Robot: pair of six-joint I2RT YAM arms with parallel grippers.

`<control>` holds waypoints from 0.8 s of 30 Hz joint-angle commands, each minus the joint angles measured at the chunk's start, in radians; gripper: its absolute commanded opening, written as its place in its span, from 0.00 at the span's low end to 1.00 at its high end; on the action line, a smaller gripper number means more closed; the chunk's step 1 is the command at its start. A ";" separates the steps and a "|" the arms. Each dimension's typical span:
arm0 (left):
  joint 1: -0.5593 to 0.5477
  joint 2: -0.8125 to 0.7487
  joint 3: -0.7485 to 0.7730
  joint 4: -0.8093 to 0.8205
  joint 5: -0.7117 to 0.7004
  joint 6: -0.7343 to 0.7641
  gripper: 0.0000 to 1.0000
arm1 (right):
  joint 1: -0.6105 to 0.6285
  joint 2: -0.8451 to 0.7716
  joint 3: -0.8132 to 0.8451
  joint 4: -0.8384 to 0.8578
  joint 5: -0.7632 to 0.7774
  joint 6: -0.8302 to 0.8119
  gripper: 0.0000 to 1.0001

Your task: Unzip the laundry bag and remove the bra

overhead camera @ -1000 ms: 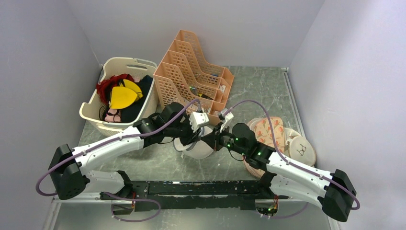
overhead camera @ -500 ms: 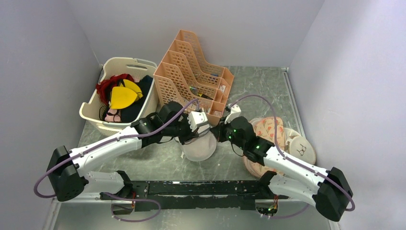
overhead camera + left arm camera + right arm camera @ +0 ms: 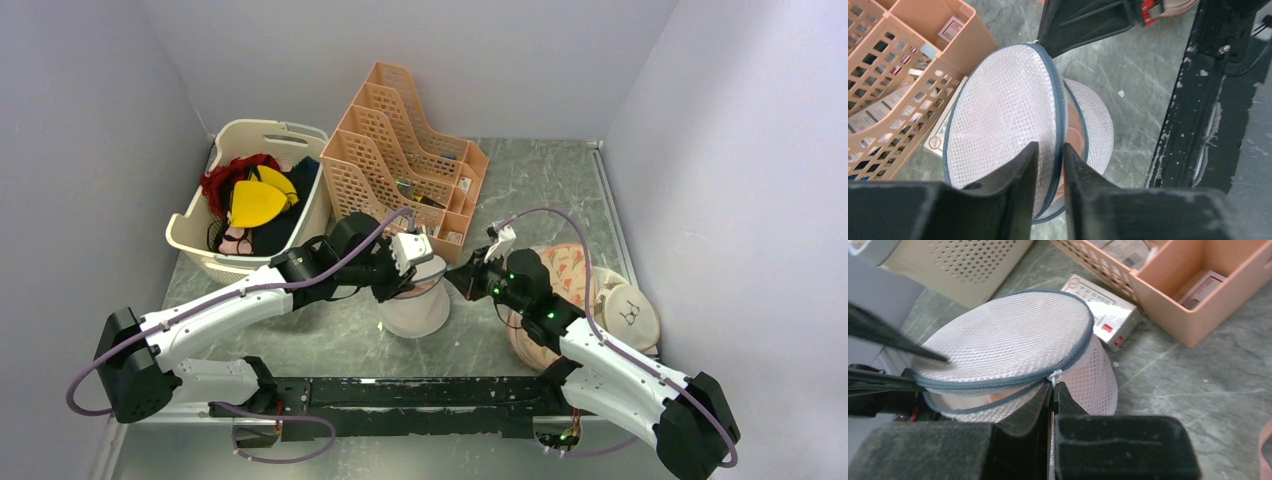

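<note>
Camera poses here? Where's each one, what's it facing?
Top external: above and behind the bases, looking down on the table; both arms show, left gripper, right gripper.
Left wrist: on the left arm, looking down its own fingers at the laundry bag.
Right wrist: low, looking along its shut fingers at the zip pull.
Shared: both wrist views show the bag's partly open zip and orange rack.

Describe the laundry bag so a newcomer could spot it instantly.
Find the peach file rack at the back. Directly in front stands the laundry bag. It is the only white mesh drum, grey zip round its part-open lid.
</note>
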 commanded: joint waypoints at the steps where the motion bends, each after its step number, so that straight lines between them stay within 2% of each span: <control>1: -0.004 0.027 0.028 -0.047 -0.081 0.003 0.43 | 0.005 -0.028 -0.001 0.084 -0.108 -0.005 0.00; 4: -0.005 0.020 0.017 -0.034 -0.098 0.000 0.55 | 0.018 -0.043 0.003 0.098 -0.132 0.001 0.00; 6: -0.010 0.014 0.013 -0.029 -0.096 -0.001 0.59 | 0.035 -0.045 0.014 0.095 -0.142 -0.003 0.00; 11: -0.012 0.012 0.016 -0.024 -0.111 -0.005 0.60 | 0.117 -0.010 0.055 0.084 -0.119 -0.021 0.00; 16: -0.012 0.016 0.019 -0.026 -0.121 -0.008 0.53 | 0.237 0.035 0.094 0.077 -0.040 -0.053 0.00; 19: -0.014 0.016 0.021 -0.025 -0.116 -0.010 0.48 | 0.257 0.055 0.107 0.086 -0.041 -0.053 0.00; 24: -0.014 -0.002 0.018 -0.017 -0.097 -0.007 0.27 | 0.257 0.062 0.111 0.084 -0.016 -0.042 0.00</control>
